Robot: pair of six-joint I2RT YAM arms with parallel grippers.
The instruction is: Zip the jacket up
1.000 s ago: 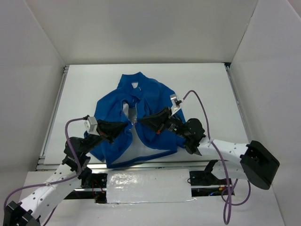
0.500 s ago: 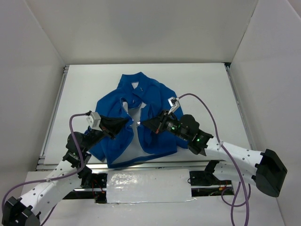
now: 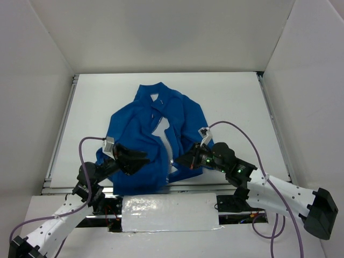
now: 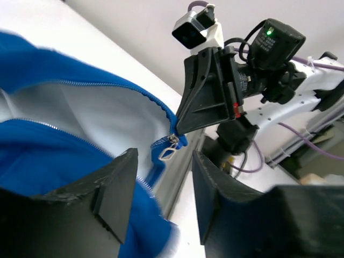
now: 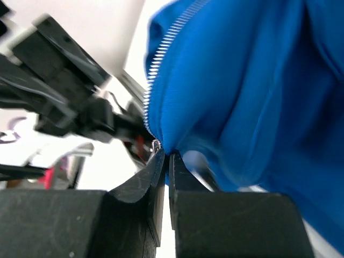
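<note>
Pinching jacket (image 3: 141, 124) hem at zipper (image 4: 167, 152), right tool (image 5: 165, 154); left tool (image 3: 142, 159) spread.

From here I see a white table (image 3: 231, 102) stretching away ahead of the left fingers (image 3: 134, 159) and the right fingers (image 3: 185, 160). The back wall (image 3: 161, 32) stands well beyond both pairs. The left wall (image 3: 32, 107) rises outboard of the left fingers and the right wall (image 3: 312, 91) outboard of the right fingers. A metal rail (image 3: 63, 126) edges the table between the left fingers and that wall. Behind both pairs, at the near edge, lies a silvery sheet (image 3: 169, 212).
</note>
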